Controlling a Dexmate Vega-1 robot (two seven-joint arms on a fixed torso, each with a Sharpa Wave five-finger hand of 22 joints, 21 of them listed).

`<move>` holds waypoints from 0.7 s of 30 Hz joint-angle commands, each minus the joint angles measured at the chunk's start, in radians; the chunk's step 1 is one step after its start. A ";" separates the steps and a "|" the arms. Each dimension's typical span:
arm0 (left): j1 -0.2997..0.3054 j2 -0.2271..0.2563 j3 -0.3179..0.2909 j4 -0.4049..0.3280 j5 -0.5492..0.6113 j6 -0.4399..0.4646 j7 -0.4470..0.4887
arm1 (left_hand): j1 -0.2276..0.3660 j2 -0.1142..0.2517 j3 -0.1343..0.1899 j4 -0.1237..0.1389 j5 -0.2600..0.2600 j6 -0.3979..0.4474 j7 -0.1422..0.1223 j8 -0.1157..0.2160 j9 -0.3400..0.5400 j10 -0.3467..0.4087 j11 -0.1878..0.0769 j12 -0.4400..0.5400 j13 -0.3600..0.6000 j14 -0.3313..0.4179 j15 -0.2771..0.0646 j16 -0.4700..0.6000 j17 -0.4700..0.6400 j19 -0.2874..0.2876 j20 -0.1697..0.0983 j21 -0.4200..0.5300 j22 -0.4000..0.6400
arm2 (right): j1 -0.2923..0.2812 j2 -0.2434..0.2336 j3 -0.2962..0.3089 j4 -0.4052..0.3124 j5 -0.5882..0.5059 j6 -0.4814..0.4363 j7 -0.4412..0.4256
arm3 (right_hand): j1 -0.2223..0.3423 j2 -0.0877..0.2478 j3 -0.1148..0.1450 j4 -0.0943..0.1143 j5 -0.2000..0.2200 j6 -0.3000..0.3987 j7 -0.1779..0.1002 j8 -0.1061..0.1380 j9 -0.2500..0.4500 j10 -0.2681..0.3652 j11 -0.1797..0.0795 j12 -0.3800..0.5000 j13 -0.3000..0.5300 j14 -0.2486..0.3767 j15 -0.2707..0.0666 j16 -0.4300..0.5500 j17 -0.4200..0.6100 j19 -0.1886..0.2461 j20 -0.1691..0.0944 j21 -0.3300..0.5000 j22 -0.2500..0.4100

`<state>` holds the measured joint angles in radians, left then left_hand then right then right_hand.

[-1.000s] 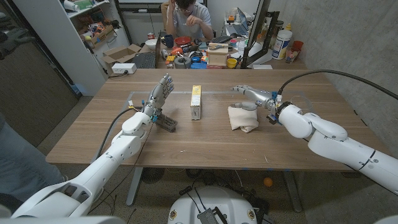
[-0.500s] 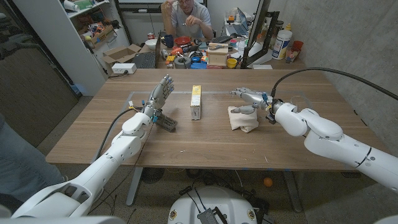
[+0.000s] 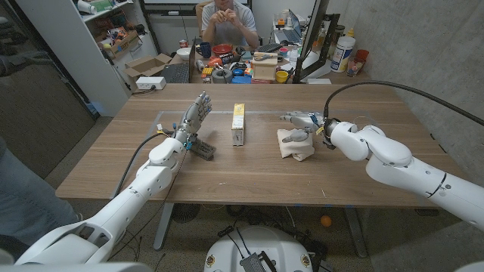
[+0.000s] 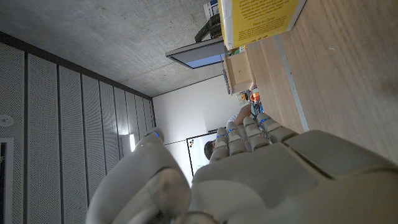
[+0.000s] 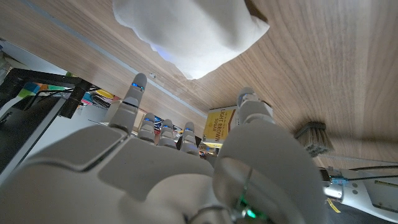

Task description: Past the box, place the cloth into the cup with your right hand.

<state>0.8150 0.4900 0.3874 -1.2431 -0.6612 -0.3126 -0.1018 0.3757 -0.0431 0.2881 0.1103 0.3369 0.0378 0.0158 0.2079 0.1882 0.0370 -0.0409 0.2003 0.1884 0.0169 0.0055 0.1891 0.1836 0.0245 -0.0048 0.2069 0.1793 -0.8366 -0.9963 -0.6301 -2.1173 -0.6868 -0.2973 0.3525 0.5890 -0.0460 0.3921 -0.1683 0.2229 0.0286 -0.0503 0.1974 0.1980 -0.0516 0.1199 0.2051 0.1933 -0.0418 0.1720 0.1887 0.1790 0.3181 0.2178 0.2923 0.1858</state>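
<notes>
A wide wooden surface (image 3: pixel 249 177) spans the robot's workspace, with a cluttered desk (image 3: pixel 249 64) behind it where a seated person (image 3: pixel 227 19) holds both hands up near the face.

The right arm (image 3: pixel 401 162) reaches in across the surface. Its hand (image 3: pixel 304 119) hovers over the far edge of the cloth (image 3: pixel 295 143), fingers (image 3: pixel 290 117) spread and pointing toward the box (image 3: pixel 238 125); nothing is in its grasp. From the head view it cannot be told whether the fingers touch the fabric. In the right wrist view the hand (image 5: pixel 186 155) is seen from behind, fingers (image 5: pixel 134 93) extended and apart, with the cloth (image 5: pixel 193 31) lying just beyond the fingertips on the wood.

The left arm (image 3: pixel 144 185) stretches along the surface's left side. Its hand (image 3: pixel 194 115) stands raised with fingers straight and apart, released, holding nothing. A small dark object (image 3: pixel 203 149) lies on the wood just beside the left wrist.

The cloth, a crumpled cream bundle, rests on the surface to the right of the box and well apart from it. The box, a narrow yellow-and-white carton, lies on its side near the middle, between the two hands; its yellow label (image 4: pixel 258 18) shows in the left wrist view beyond the left hand (image 4: pixel 261 168).
</notes>
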 commanded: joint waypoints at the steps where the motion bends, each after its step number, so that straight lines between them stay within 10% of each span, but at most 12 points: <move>1: 0.002 -0.005 -0.001 0.012 -0.005 -0.011 -0.005 | 0.003 0.011 -0.003 0.003 -0.003 0.007 0.002 0.001 0.003 0.004 -0.008 0.009 0.004 0.007 -0.005 0.004 0.005 0.000 0.007 -0.003 0.002 | 0.053 0.035 -0.053 0.048 -0.073 -0.005 0.116 | 0.001 -0.008 0.000 0.002 0.006 0.001 -0.013 0.009 0.002 0.004 0.000 0.008 0.004 0.006 0.007 0.005 0.004 0.011 0.000 0.006 0.003; 21: 0.002 -0.011 0.000 0.018 -0.008 -0.004 -0.001 | 0.004 0.014 -0.006 0.003 -0.004 0.010 0.003 0.001 0.003 0.005 -0.010 0.008 0.004 0.009 -0.003 0.004 0.005 -0.002 0.012 -0.004 0.003 | 0.097 0.061 -0.111 0.095 -0.233 -0.016 0.251 | 0.049 0.014 0.025 0.000 0.009 0.010 -0.022 0.012 0.003 0.003 0.001 0.012 0.005 0.032 0.005 0.009 0.004 0.069 -0.003 0.012 0.000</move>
<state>0.8206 0.4855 0.3855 -1.2326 -0.6653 -0.3230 -0.1040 0.3797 -0.0391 0.2839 0.1145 0.3369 0.0376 0.0159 0.2079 0.1882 0.0425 -0.0463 0.2003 0.1884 0.0169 0.0055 0.1890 0.1836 0.0209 -0.0016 0.2030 0.1791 -0.7666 -0.9511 -0.7093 -2.0385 -0.8403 -0.3077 0.5197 0.6010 -0.0461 0.3967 -0.1645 0.2229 0.0412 -0.0628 0.2052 0.1978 -0.0444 0.1126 0.2128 0.1931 -0.0225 0.1729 0.1927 0.1790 0.3591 0.2159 0.2961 0.1860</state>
